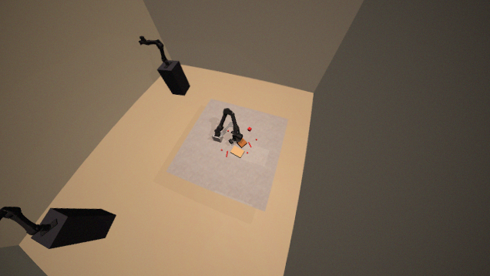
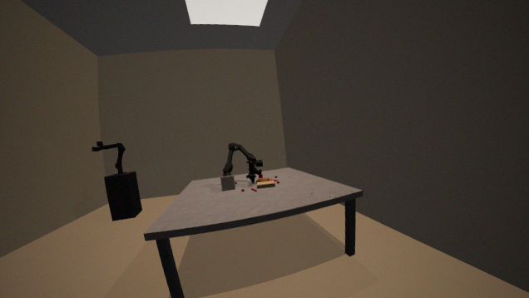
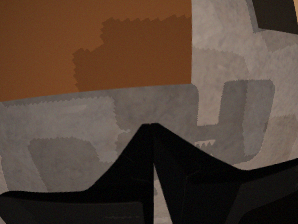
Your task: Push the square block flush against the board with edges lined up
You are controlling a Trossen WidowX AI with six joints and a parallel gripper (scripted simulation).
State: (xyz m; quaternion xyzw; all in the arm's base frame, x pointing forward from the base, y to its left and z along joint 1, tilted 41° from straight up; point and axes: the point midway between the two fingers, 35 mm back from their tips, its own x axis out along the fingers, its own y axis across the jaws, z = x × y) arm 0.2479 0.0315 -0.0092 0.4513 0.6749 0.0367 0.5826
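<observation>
The square block (image 1: 242,143) (image 2: 263,180) (image 3: 45,45) is orange-brown and lies flat. The board (image 1: 237,152) (image 2: 266,183) is pale tan with dark sides and lies beside it; in the wrist view a dark side (image 3: 275,16) shows at the top right. Grey table shows between that side and the block, so they stand apart there. My gripper (image 1: 231,142) (image 2: 252,182) (image 3: 149,131) is shut and empty, pointing down low over the table on the arm-base side of the block. In the wrist view a strip of table shows between its tips and the block's near edge. Contact cannot be told.
A red cube (image 1: 250,129) stands behind the block. A red stick (image 1: 250,145) lies beside the block, another red stick (image 1: 226,154) beside the board, with several small red pieces around. The grey table (image 1: 216,169) bears them all. Two other arms stand on dark pedestals off the table.
</observation>
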